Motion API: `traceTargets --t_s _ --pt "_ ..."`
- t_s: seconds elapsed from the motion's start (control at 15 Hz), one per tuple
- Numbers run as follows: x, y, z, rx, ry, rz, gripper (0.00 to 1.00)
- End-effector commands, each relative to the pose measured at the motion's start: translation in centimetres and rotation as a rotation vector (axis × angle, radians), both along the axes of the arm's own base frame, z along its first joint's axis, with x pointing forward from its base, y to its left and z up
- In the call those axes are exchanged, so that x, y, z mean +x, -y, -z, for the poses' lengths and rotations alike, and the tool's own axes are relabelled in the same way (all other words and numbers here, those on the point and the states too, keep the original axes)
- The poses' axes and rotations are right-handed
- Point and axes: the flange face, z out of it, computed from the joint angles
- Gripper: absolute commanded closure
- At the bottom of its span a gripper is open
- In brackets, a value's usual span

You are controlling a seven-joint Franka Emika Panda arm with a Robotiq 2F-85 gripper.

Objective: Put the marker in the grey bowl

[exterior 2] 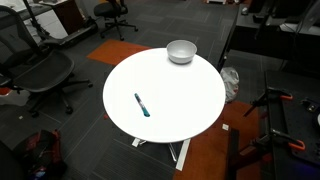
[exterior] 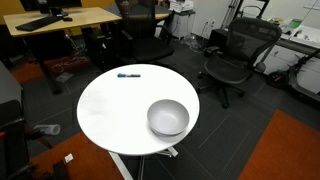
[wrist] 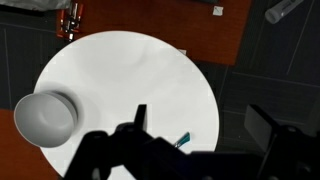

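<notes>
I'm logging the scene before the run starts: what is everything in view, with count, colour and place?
table: one, white, round, mid-room
bowl: one, grey, on the table near its rim
marker: one, dark with teal, lying on the table near the opposite rim, apart from the bowl
chairs: at least two, black, on the floor around the table
desk: one, wooden top, beyond the table
pincer: one, dark, open, above the table in the wrist view
</notes>
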Motion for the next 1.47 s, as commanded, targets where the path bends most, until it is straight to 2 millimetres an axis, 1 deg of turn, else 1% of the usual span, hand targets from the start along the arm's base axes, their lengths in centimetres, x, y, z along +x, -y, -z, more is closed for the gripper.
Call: traceTargets --t_s 0.0,0.4,0.67,1.07,1.4 --pt "2.4 -0.3 1.7 0.033 0.006 0.142 0.00" --pt "6.1 -1.2 6.1 0.075 0.043 0.393 0.00" --pt "8.7 -2.4 8.8 0.082 0.069 0.545 0.00" --pt "13.1 -3.6 12.3 0.111 0.121 0.695 0.00" --pt "16.1 -3.7 15.7 0.097 0.148 0.785 0.00"
